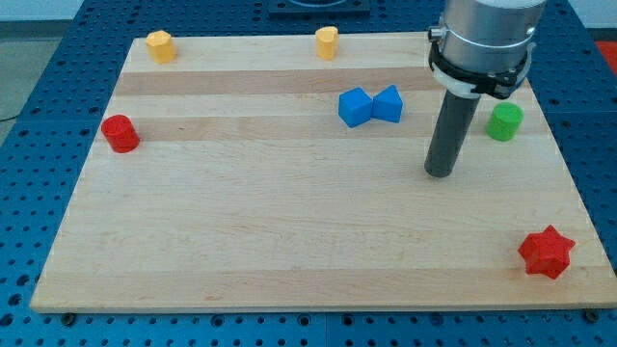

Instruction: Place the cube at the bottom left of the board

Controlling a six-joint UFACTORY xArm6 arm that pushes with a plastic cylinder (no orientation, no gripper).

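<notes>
A blue cube (pixel 355 107) lies on the wooden board (pixel 241 241) a little above centre, touching a second blue block (pixel 388 103) on its right side. My tip (pixel 440 174) rests on the board to the lower right of both blue blocks, apart from them. The rod rises to the grey arm housing (pixel 482 43) at the view's top right.
A red cylinder (pixel 120 133) sits at the left edge. A yellow block (pixel 160 46) is at the top left and another yellow block (pixel 327 42) at the top middle. A green cylinder (pixel 504 122) is right of the rod. A red star (pixel 547 253) lies at the bottom right.
</notes>
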